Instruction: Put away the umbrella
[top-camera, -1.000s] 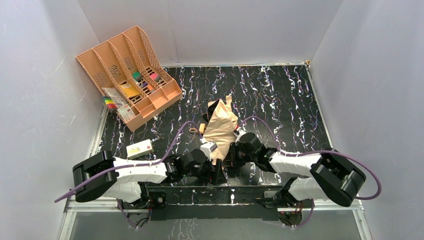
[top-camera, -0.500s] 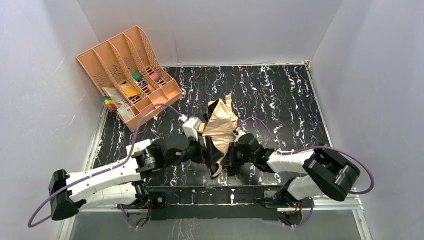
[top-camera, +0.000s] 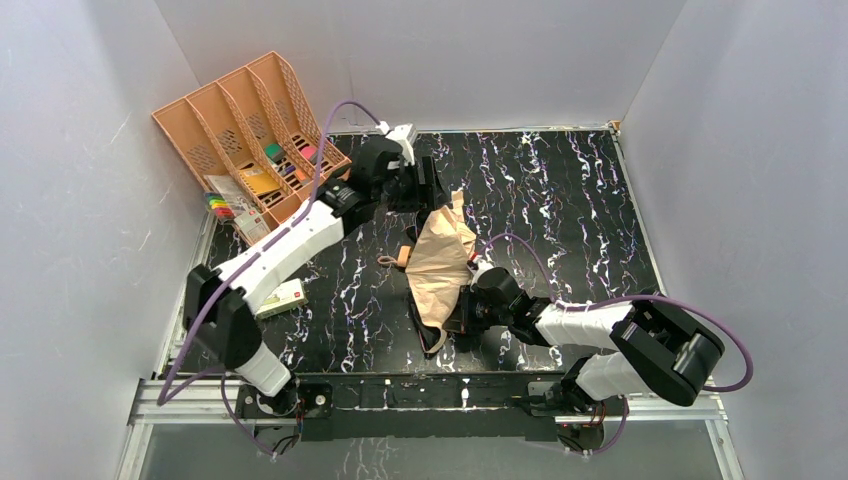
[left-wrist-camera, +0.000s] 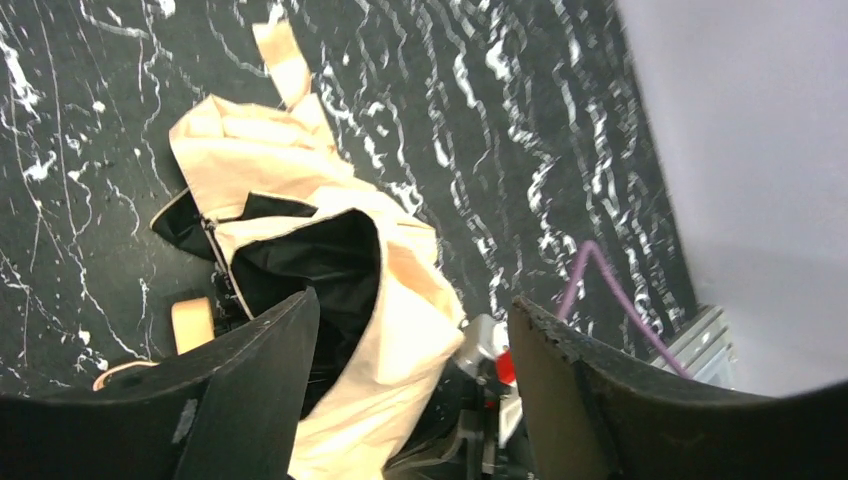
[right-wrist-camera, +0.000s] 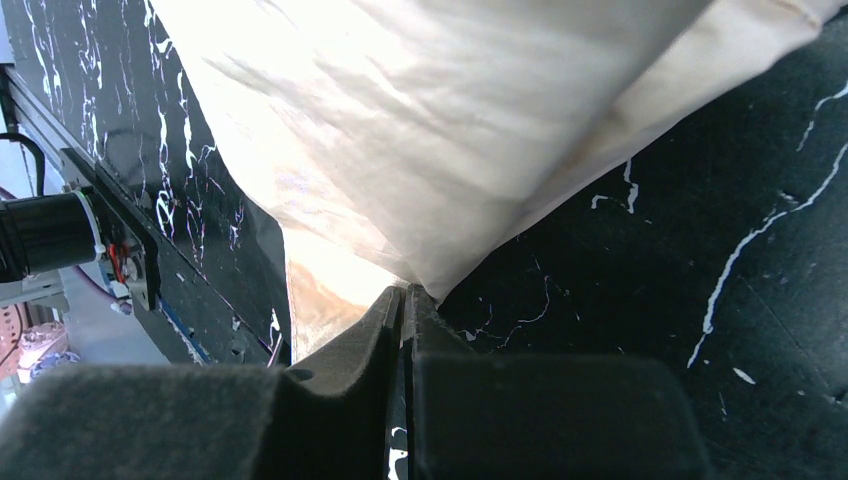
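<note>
**Fig. Gathering the loose umbrella (top-camera: 440, 262): right pincer (right-wrist-camera: 407, 295) pinching cloth, left pincer (top-camera: 428, 190) spread and empty.**

The right pincer's fingers are pressed together on a thin fold of the tan canopy, which fans out ahead of its tips. The left pincer hangs with its fingers wide apart and nothing between them. The umbrella lies directly below it on the table (top-camera: 560, 200), half-collapsed, with dark lining exposed. Its far tip is nearest the left pincer, and its short handle (top-camera: 403, 257) sticks out at its left side, about midway along. The step in hand is probably folding the canopy in. To do it well, the left pincer should descend onto the free far edge and close on bunched cloth, not a rib. It should then draw the cloth toward the right pincer's anchoring pinch without tugging against it, as so thin a hold may slip.
</note>
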